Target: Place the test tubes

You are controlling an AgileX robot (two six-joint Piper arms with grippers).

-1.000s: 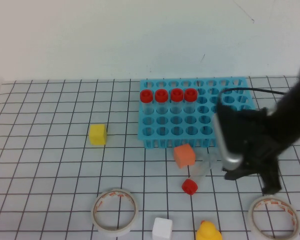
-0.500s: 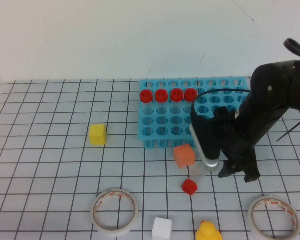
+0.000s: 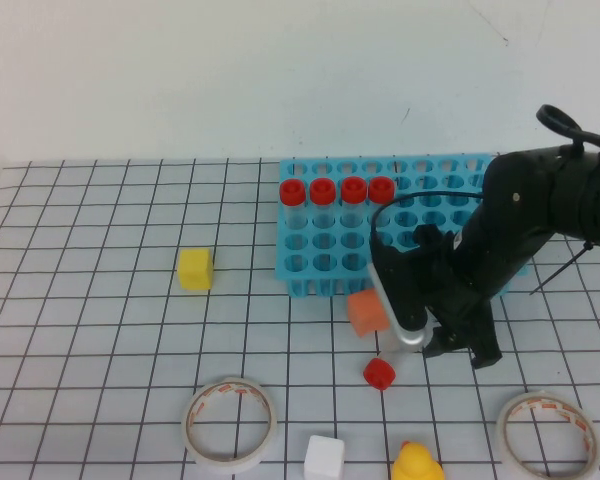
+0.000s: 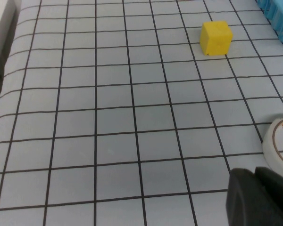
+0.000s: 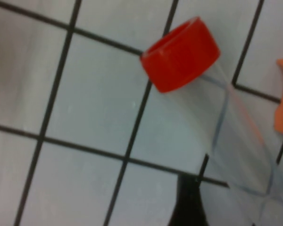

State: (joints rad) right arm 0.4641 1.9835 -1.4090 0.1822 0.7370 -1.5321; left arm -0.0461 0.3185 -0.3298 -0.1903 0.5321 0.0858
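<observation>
One loose test tube [image 3: 379,373] lies flat on the desk [image 3: 100,330], right under the right claw [image 3: 442,340]. Its red cap pokes out on the claw's near-left side, and its clear body runs back beneath the claw. In the right wrist view the test tube [image 5: 226,113] rests fully on the grid, not lifted. Whether this claw is spread or pressed together cannot be told.

Just left of the right claw, beside the tube's body, sits an orange cube [image 3: 363,310]. It looks close enough to be nudged during a pickup.

Directly beyond the right claw stands the blue rack [image 3: 450,215]. Four red-capped tubes [image 3: 337,189] stand upright side by side in a middle row, beyond and to the left of the claw. Most of the rack's holes are free.

My reading is that four tubes are done and this fifth one has yet to be gripped, raised, turned upright and set in a hole, probably the one next in that row.

Further left lies a yellow cube [image 3: 195,268]. Nearer than the claw are two tape rolls [image 3: 230,420], a white cube [image 3: 325,455] and a yellow duck [image 3: 417,463].

The left claw [image 4: 253,179] is pressed together and holds nothing. It hangs over bare grid with the yellow cube well ahead of it.
</observation>
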